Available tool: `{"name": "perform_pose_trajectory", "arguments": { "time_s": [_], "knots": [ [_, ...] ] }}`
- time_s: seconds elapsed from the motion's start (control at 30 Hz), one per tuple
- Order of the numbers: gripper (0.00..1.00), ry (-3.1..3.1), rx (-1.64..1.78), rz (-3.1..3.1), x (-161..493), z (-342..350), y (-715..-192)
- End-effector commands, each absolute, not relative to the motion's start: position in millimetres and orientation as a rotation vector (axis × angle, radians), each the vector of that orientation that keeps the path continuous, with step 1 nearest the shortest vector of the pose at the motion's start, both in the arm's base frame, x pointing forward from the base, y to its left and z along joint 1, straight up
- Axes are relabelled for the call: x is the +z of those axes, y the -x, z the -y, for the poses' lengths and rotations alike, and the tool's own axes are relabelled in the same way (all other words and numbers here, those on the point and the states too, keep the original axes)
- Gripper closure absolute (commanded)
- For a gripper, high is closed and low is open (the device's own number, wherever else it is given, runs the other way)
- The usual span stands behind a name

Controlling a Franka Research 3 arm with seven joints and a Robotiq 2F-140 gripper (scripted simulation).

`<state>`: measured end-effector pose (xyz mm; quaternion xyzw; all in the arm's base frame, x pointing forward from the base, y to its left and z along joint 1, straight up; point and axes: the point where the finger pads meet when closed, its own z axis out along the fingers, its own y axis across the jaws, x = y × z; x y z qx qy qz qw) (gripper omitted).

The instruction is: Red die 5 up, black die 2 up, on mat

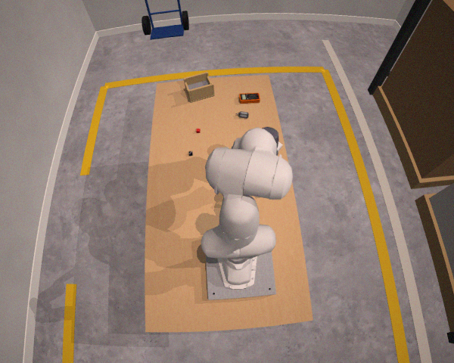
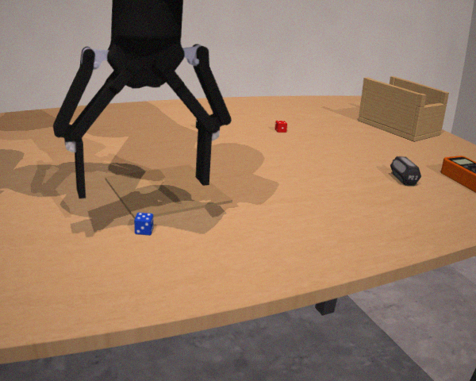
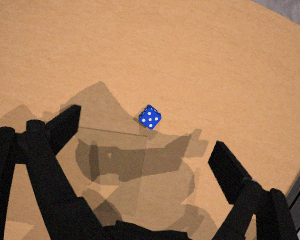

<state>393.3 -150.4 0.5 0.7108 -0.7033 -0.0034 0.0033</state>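
A blue die (image 2: 143, 223) (image 3: 150, 118) sits flat with 5 on top, at the near corner of a thin, table-coloured mat (image 2: 220, 195); whether it touches the mat I cannot tell. My gripper (image 2: 143, 190) (image 3: 147, 136) is open and empty, pointing down above the mat, behind the blue die in the exterior view; the arm hides it in the top view. A red die (image 1: 197, 130) (image 2: 281, 126) lies on the table, off the mat, a 1 on its side. A black die (image 1: 190, 153) lies off the mat, almost hidden by a finger in the exterior view. Their top numbers are unreadable.
An open wooden box (image 1: 200, 92) (image 2: 388, 107) stands at the far end of the table. A dark bit holder (image 1: 243, 114) (image 2: 405, 171) marked PZ 2 and an orange multimeter (image 1: 249, 97) (image 2: 468, 176) lie towards the right. The table edge (image 2: 246, 313) runs beyond the blue die.
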Motion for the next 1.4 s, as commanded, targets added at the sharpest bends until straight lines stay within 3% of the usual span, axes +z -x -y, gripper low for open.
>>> {"name": "perform_pose_trajectory", "arguments": {
  "time_s": [0.0,0.7,1.37],
  "knots": [
    [0.0,-2.234,-0.006,2.203,0.7,151.0,-395.0],
    [0.0,-2.234,-0.006,2.203,0.7,142.4,-404.3],
    [0.0,-2.234,-0.006,2.203,0.1,59.0,-494.4]
  ]
}}
